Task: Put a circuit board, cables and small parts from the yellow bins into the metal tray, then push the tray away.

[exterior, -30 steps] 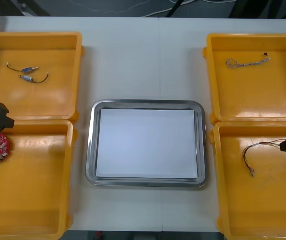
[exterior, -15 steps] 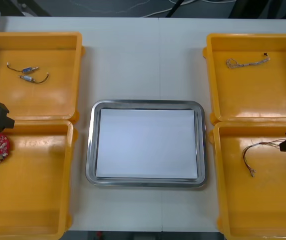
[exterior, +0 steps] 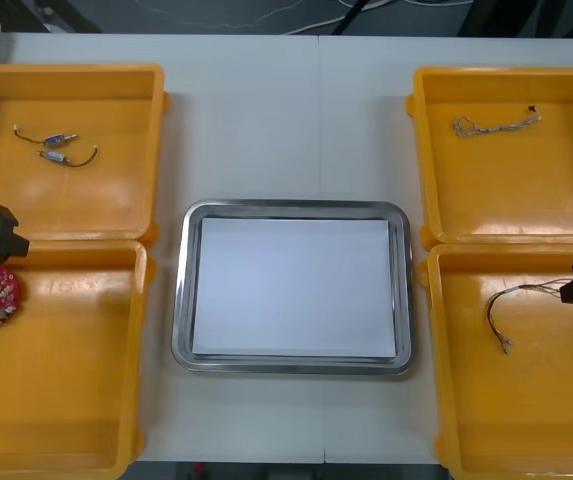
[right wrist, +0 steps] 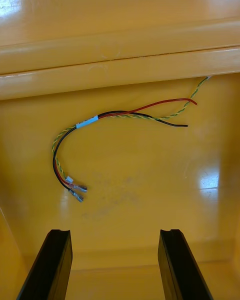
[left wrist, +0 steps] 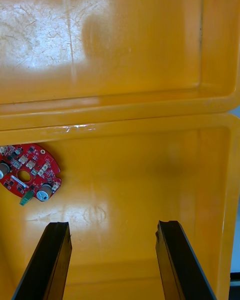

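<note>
So, biggest stuff first: the light table [exterior: 296,120] had four yellow plastic bins, two per side, and the shiny rectangular metal tray [exterior: 180,300] with a white inside sat between them with nothing in it. My read is that this was the very start of the job, the first pick not yet made.

The left gripper [left wrist: 112,225] hung over the near left bin [exterior: 66,400], fingers spread wide and holding nothing. The right gripper [right wrist: 115,232] was the same deal over the near right bin [exterior: 526,420]: wide open, nothing between the fingers.

The round red circuit board [left wrist: 29,172] lay flat on the floor of the near left bin, close to the wall shared with the far left bin [exterior: 86,75], and off to one side of the open fingers rather than between them. I'd guess the next move needs that gripper to shift sideways over the board, then come down. It's thin and flat, so probably fiddly to get an edge on.

The loose bundle of black, red and yellow-green wires [right wrist: 115,130] lay curved ahead of the right fingers, small connectors at one end. A pale twisted cable [exterior: 494,125] was in the far right bin [exterior: 506,200], and two small metal parts [exterior: 56,148] with thin dark leads in the far left one.
</note>
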Controlling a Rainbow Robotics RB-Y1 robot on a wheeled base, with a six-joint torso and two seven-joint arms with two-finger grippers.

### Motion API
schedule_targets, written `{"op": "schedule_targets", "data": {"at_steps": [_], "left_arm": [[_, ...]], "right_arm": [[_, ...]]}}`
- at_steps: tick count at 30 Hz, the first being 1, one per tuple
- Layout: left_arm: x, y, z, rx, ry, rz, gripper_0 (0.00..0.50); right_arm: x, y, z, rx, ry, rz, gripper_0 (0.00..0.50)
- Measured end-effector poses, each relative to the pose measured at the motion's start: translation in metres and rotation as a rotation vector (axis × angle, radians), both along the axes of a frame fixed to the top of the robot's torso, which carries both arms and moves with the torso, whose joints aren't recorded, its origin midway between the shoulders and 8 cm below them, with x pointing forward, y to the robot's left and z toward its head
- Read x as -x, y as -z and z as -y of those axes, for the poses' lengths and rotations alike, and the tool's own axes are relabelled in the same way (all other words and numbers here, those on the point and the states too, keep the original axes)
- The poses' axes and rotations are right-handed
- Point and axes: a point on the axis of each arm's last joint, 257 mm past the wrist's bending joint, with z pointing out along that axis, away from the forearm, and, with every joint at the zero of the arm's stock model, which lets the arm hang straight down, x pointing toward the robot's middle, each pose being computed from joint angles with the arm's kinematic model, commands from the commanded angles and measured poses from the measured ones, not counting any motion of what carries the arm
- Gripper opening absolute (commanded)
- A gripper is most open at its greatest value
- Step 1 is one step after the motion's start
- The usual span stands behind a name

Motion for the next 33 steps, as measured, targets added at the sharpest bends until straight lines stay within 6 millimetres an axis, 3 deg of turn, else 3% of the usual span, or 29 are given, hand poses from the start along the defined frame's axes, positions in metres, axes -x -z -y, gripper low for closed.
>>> {"op": "schedule_targets", "data": {"at_steps": [14,23,33], "left_arm": [[0.008,0.009,-0.001,0.004,-0.002,-0.032,0.500],[0.012,0.010,0.004,0.017,0.016,-0.049,0.500],[0.009,0.012,-0.011,0.013,-0.011,-0.065,0.500]], "right_arm": [[-0.001,0.002,-0.003,-0.011,-0.001,0.003,0.500],[-0.014,0.002,-0.018,-0.045,-0.026,0.056,0.500],[-0.027,0.028,-0.048,0.012,-0.156,0.081,0.500]]}}
